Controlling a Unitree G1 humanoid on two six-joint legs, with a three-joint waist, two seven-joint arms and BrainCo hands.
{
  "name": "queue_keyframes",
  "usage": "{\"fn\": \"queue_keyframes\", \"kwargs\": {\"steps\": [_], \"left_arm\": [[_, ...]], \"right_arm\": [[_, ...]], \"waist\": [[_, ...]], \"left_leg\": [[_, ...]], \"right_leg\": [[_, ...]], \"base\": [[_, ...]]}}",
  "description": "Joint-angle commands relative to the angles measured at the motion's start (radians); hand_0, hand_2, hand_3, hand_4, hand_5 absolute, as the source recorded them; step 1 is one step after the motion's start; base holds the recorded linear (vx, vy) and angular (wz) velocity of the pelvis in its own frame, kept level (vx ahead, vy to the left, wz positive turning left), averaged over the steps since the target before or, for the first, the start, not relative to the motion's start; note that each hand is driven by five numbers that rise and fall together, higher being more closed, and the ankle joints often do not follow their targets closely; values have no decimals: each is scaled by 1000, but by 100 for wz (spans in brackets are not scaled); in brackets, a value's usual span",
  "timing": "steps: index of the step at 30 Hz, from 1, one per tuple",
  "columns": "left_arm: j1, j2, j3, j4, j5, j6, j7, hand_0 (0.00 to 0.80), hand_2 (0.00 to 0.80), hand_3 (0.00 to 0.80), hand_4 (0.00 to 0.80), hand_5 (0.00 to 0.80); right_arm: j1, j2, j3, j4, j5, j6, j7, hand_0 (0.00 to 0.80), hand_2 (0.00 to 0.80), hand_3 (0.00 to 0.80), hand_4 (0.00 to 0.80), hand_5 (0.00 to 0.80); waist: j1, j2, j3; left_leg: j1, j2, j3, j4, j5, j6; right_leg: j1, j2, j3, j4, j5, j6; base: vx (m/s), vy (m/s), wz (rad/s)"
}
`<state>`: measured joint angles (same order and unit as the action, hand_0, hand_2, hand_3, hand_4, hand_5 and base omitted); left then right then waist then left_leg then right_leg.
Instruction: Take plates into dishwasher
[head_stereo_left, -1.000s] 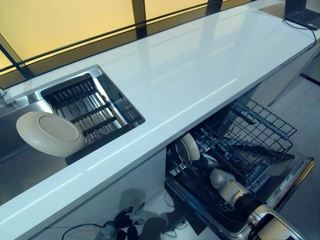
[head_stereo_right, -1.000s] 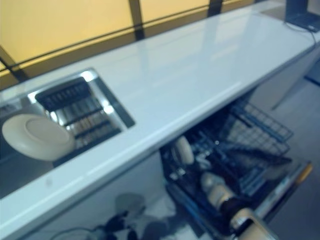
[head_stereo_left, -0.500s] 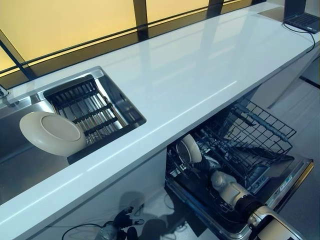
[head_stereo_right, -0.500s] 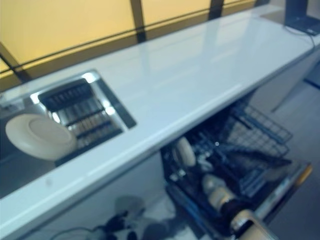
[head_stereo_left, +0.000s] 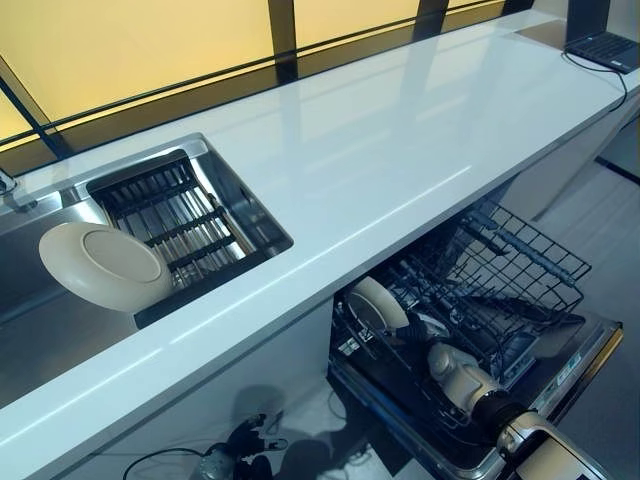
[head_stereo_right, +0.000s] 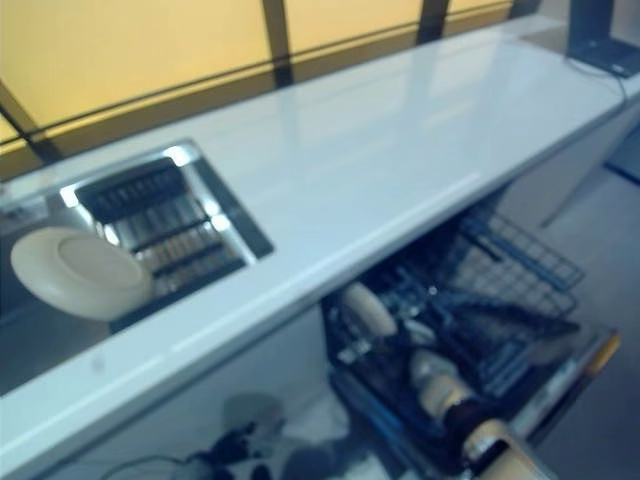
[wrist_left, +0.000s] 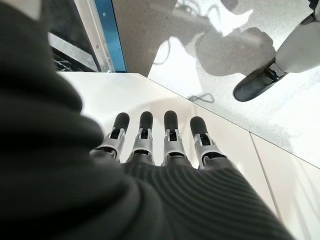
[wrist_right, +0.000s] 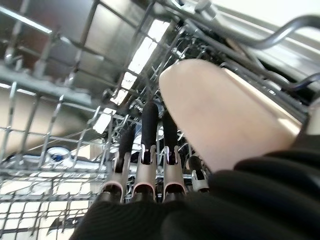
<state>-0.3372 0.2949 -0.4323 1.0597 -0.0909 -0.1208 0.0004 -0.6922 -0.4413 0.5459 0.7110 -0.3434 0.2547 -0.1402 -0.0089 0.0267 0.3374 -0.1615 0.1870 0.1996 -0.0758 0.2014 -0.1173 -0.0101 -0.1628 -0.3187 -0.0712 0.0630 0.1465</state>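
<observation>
A cream plate (head_stereo_left: 378, 303) leans tilted in the pulled-out dishwasher rack (head_stereo_left: 520, 265) under the counter. My right hand (head_stereo_left: 452, 365) reaches into the rack right beside it. In the right wrist view the plate (wrist_right: 225, 115) lies against my fingers (wrist_right: 149, 130), which stretch along it between the rack wires; the thumb is hidden. A second cream plate (head_stereo_left: 100, 265) lies in the steel sink (head_stereo_left: 45, 330) at the left. My left hand (wrist_left: 155, 145) shows in its wrist view and at the bottom of both eye views, fingers straight, hanging by a white cabinet front above the floor.
A long white counter (head_stereo_left: 380, 140) runs above the dishwasher. A dark slatted drain rack (head_stereo_left: 170, 215) sits in the sink beside the plate. The open dishwasher door (head_stereo_left: 590, 350) juts out at the lower right. A laptop (head_stereo_left: 605, 45) lies at the counter's far right end.
The plate in the dishwasher rack has tipped from nearly upright to a flatter lean. My right hand has drawn slightly back to the right. The view has shifted a little.
</observation>
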Motion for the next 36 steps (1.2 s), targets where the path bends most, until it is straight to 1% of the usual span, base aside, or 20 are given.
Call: {"fn": "queue_keyframes", "kwargs": {"steps": [1,8,14,19,25,29,33,34,36], "left_arm": [[-67,-14,-5,57,25,-17,16,0,0,0,0,0],[-49,-6,12,51,32,-11,15,0,0,0,0,0],[-29,6,38,35,42,-1,21,0,0,0,0,0],[-10,20,66,31,52,0,23,0,0,0,0,0],[8,28,87,30,59,-4,26,0,0,0,0,0],[22,30,103,22,60,0,33,0,0,0,0,0],[57,41,140,17,69,-6,37,0,0,0,0,0],[65,45,146,15,72,-6,38,0,0,0,0,0],[99,57,176,15,83,-14,37,0,0,0,0,0]], "right_arm": [[34,-15,22,-42,-40,-7,-5,0,0,0,0,0],[60,-33,8,-102,-47,-5,5,0,0,0,0,0],[111,-67,-15,-217,-51,12,40,0,0,0,0,0],[188,-100,-55,-321,-67,2,70,0,0,0,0,0],[256,-136,-92,-398,-72,-20,101,0,0,0,0,0],[320,-166,-140,-473,-41,-26,124,0,0,0,0,0],[442,-213,-242,-584,52,-47,139,0,0,0,0,0],[467,-220,-265,-601,88,-53,136,0,0,0,0,0],[567,-225,-359,-649,223,-90,130,0,0,0,0,0]], "waist": [[20,-24,25],[18,-33,18],[9,-50,16],[-4,-68,11],[-16,-85,4],[-29,-95,-1],[-47,-109,-14],[-49,-113,-17],[-62,-122,-29]], "left_leg": [[0,-34,-3,-12,-53,26],[10,-30,1,-12,-54,25],[18,-26,10,-12,-56,24],[25,-19,18,-12,-58,23],[35,-12,26,-12,-60,21],[41,-8,32,-12,-61,21],[57,-4,42,-12,-67,22],[61,-2,44,-12,-68,22],[75,1,51,-12,-74,23]], "right_leg": [[-114,28,22,97,-14,-57],[-103,31,22,92,-15,-56],[-94,34,23,90,-14,-55],[-90,41,32,89,-14,-53],[-79,48,40,81,-13,-51],[-72,54,48,79,-15,-50],[-55,56,54,77,-18,-46],[-52,57,56,78,-19,-45],[-39,60,65,77,-22,-42]], "base": [[0,0,0],[0,0,0],[0,0,0],[-3,-11,-3],[-3,-11,-6],[-2,2,-5],[28,-9,-2],[38,-24,-1],[57,-39,-1]]}}
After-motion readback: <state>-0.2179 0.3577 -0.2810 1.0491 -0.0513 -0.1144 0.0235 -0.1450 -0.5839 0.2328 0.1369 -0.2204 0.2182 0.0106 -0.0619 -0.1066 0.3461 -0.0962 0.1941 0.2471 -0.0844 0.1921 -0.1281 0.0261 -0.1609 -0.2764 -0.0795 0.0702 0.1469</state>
